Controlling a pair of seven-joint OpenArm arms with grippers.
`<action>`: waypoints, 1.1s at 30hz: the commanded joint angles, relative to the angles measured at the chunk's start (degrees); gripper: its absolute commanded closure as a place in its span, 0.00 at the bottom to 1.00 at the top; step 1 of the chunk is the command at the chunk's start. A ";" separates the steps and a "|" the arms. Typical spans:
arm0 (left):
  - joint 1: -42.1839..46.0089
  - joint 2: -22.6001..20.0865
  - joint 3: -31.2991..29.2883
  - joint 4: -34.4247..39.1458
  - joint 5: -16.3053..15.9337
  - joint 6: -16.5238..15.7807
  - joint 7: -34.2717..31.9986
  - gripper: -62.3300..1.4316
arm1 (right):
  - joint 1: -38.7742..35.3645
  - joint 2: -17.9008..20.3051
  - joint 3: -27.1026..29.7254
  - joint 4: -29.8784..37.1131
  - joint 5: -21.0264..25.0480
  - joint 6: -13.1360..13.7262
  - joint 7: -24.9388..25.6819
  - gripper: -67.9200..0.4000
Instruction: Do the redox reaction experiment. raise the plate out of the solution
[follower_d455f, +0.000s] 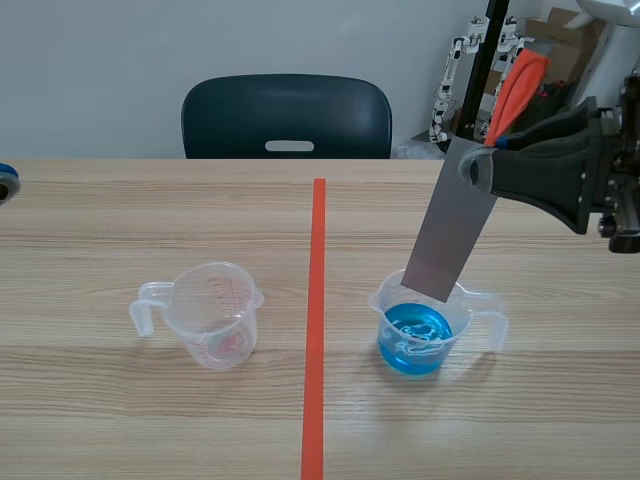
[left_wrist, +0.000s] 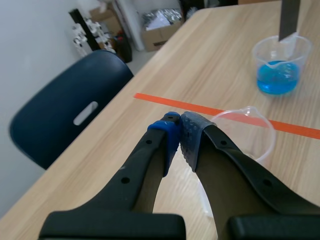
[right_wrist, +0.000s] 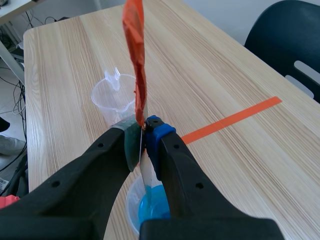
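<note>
A lab, with robot parts (follower_d455f: 452, 75) and cardboard boxes (follower_d455f: 556, 38).

Room: plain pale wall, wood-grain table, one chair, clutter off to one side.

Dark chair (follower_d455f: 287, 115) with a slot in its backrest, pushed up to the far edge of the table (follower_d455f: 120, 210). Wall (follower_d455f: 150, 50) directly behind the chair is bare and off-white. The table in front of the chair is light wood laminate, with an orange-red tape line (follower_d455f: 318, 300) running from just below the chair to the near edge. Right of the chair: black upright post (follower_d455f: 486, 60), white jointed hardware (follower_d455f: 446, 88) beside it, cardboard boxes (follower_d455f: 560, 30) further right. Floor (left_wrist: 142, 56) beside the chair is light grey. Lighting even, shadows faint.
</note>
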 joint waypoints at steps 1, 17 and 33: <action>-2.95 0.37 1.97 1.36 -0.85 -0.11 1.16 0.94 | 0.85 1.55 0.94 1.51 1.90 0.68 0.11 0.99; -27.96 12.83 22.91 2.86 -0.79 -0.11 22.03 0.94 | 0.85 6.91 7.13 5.84 13.90 0.68 -8.24 0.99; -39.69 24.39 33.42 2.80 1.18 -1.18 32.72 0.94 | 0.85 6.91 14.47 9.25 23.02 0.68 -21.70 0.99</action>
